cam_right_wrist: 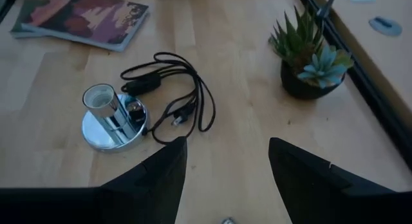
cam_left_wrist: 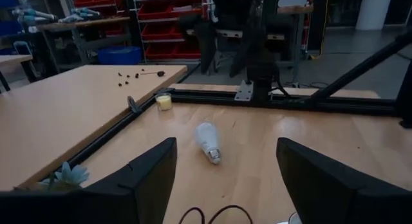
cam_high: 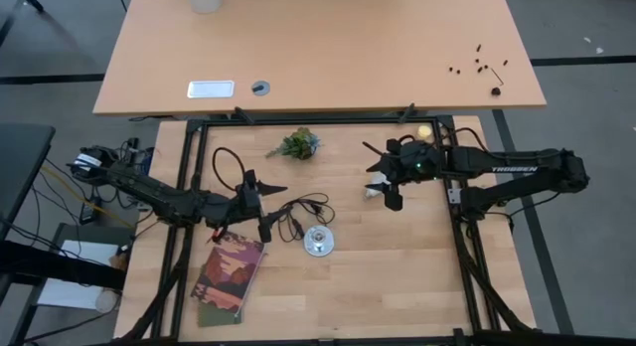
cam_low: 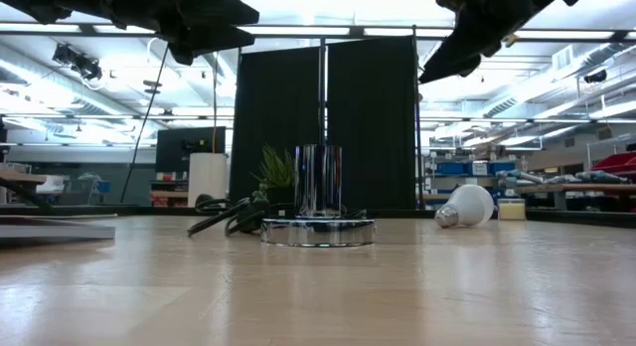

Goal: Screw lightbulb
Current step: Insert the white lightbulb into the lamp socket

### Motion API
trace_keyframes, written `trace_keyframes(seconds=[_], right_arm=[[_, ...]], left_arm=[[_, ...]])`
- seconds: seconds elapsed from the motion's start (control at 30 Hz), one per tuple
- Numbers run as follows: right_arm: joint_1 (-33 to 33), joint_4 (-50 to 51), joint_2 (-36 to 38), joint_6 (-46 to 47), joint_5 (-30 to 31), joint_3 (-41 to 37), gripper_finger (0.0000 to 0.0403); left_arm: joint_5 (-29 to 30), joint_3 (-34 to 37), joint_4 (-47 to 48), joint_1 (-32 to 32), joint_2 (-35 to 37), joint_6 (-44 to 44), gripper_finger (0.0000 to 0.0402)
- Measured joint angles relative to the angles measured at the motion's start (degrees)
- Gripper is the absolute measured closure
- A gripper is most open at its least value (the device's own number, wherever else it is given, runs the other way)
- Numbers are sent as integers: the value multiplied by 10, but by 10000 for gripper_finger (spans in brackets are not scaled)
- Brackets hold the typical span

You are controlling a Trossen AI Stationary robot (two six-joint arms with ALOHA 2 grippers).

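Both grippers, left [cam_high: 260, 202] and right [cam_high: 388, 187], are being held open and empty above the table [cam_high: 397, 276]; bulb [cam_low: 465, 206] is lying beside the right one.

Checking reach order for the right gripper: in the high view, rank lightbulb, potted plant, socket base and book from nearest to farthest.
From the right gripper, open above the table:
1. lightbulb, lying right beside it.
2. Potted plant, toward the table's far edge, and socket base, near mid-table: too close to call.
3. Book, over on the left arm's side, toward the near edge.
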State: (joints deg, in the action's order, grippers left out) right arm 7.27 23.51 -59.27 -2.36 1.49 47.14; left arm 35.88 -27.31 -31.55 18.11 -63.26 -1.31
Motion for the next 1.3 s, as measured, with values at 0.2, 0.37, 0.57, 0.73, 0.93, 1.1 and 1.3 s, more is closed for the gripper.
trace_keyframes(seconds=[0.2,0.37,0.57,0.73,0.93,1.1,1.3], right_arm=[[-11,-1,0,-13,0,7,174],[-25,59,-1,-42,-9,19,174],[-43,160,-23,-27,-10,40,166],[-52,158,-25,-37,-10,40,146],[-36,143,-25,-47,-9,40,119],[-25,153,-26,-38,-2,44,116],[-31,212,-71,-18,5,94,116]], left_arm=[[-1,0,0,0,0,8,223],[-86,-1,15,0,0,-19,284],[-127,-21,136,17,-10,-124,292],[-115,-22,128,41,-37,-161,271],[-73,-22,130,72,-86,-201,219],[-63,-22,130,85,-132,-213,194],[-41,-22,64,86,-196,-215,193]])
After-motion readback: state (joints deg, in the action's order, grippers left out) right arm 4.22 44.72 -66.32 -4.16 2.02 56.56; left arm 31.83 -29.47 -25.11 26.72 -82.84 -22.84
